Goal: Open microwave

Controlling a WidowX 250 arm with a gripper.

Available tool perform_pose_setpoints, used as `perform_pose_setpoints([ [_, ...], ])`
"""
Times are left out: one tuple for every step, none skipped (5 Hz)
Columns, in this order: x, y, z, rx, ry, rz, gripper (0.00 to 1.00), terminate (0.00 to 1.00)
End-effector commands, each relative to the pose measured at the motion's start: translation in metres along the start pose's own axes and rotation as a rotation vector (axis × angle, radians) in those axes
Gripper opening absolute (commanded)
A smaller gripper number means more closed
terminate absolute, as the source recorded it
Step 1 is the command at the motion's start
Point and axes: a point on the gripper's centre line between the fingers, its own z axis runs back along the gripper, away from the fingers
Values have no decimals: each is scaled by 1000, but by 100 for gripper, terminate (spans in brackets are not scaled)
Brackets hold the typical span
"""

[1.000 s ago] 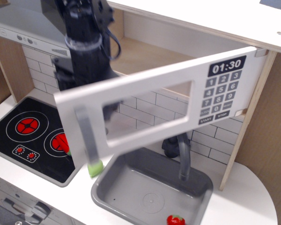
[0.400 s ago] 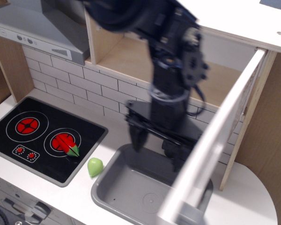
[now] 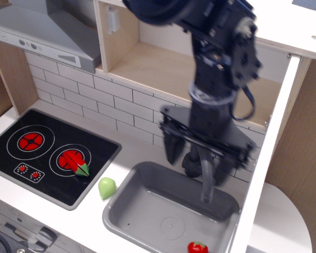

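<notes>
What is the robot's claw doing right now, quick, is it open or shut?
Gripper: open, holding nothing, fingers spread above the sink; the microwave door is swung wide open beside it.

Toy play kitchen, wood w/ white counter (image 3: 284,221). Lower left: black 2-burner stove (image 3: 45,155). Centre bottom: grey sink (image 3: 163,211) w/ tap (image 3: 205,176). White brick-pattern wall (image 3: 116,103) behind; grey hood (image 3: 39,31) upper left. Plastic play food about.

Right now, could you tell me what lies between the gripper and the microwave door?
Nothing; between the open gripper and the swung-out door only backsplash tile shows.
</notes>
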Motion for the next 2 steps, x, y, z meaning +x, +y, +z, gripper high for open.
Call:
perform_pose_setpoints([
  [17, 57, 72, -9, -137, 196, 100, 0],
  [17, 57, 72, -9, -137, 196, 100, 100],
])
